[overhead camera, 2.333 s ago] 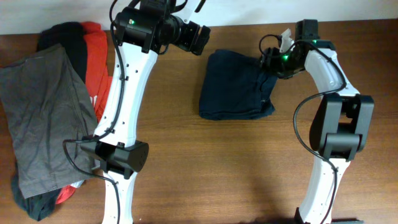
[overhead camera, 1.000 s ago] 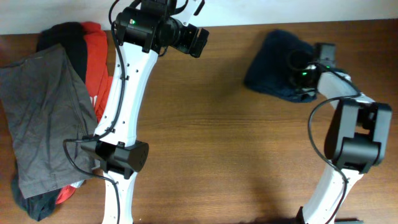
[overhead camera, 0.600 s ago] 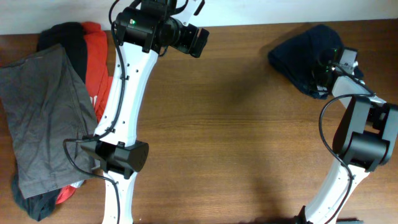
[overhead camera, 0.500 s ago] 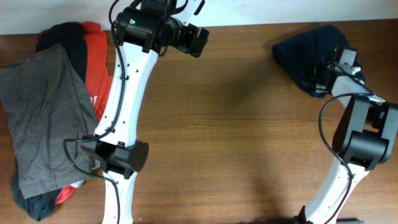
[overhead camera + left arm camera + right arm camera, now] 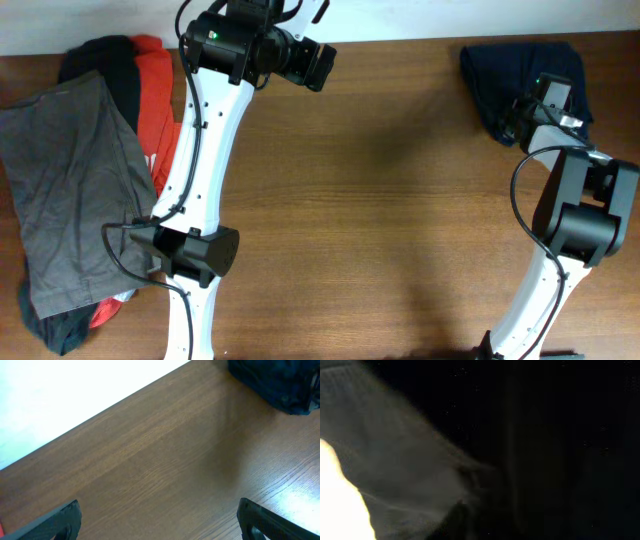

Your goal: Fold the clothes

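The dark navy shorts lie folded at the far right back corner of the table, also seen in the left wrist view. My right gripper is buried in the packet's near edge and seems shut on the cloth. Dark fabric fills the right wrist view and hides the jaws. My left gripper hovers at the back centre, open wide, with only bare wood between its fingers.
A pile of clothes lies at the left edge: grey shorts on top, a red-orange top and a black garment beneath. The wooden table ends at a white wall behind.
The right gripper has dragged the navy shorts from the table's back centre to the far right corner, and the packet has stayed folded. The left arm has not moved.
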You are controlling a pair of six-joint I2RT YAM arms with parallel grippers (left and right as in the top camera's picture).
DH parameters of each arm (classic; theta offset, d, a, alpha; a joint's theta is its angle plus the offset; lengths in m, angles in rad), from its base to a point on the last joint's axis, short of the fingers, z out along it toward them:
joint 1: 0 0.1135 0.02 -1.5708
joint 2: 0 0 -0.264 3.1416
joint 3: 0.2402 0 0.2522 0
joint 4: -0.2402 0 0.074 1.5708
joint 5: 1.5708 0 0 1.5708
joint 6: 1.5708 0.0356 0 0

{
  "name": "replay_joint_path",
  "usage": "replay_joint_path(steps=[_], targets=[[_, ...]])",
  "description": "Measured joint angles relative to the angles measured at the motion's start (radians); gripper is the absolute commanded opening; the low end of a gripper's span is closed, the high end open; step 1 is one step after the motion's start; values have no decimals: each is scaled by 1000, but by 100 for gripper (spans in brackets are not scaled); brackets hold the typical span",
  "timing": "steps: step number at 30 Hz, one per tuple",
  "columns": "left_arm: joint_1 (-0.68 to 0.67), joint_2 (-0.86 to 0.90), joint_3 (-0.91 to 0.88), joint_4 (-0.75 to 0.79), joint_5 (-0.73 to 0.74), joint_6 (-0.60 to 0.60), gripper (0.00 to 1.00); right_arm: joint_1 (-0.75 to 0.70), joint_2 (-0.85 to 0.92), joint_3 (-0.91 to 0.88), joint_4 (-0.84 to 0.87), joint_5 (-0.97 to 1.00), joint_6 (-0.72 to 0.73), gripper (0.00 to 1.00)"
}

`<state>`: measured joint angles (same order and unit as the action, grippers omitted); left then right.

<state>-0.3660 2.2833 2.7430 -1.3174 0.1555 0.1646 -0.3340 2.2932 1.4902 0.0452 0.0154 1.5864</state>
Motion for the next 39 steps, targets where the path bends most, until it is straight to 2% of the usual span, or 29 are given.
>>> replay_joint_path(steps=[1,5,11,18,22,25,29,32,39], targets=[[0,0,0,2,0,0,99,0,2,2,21,2,-34,99],[0,0,0,4,0,0,99,1,-14,7,103,-5,-218,99],[0,0,0,5,0,0,99,-5,-100,-26,57,16,-428,99],[0,0,0,10,-12,0,99,10,-453,-35,31,11,-704,99],[0,0,0,37,-66,0,99,68,-681,-32,18,-178,-949,99],[6,0,0,76,-116,0,99,143,-770,-26,4,-363,-1106,99],[34,0,0,87,-138,0,99,234,-794,-26,-48,-570,-1199,99],[76,0,0,115,-145,0,99,331,-779,-26,-165,-706,-1236,99],[201,0,0,129,-189,0,99,509,-749,-28,-306,-790,-1255,99]])
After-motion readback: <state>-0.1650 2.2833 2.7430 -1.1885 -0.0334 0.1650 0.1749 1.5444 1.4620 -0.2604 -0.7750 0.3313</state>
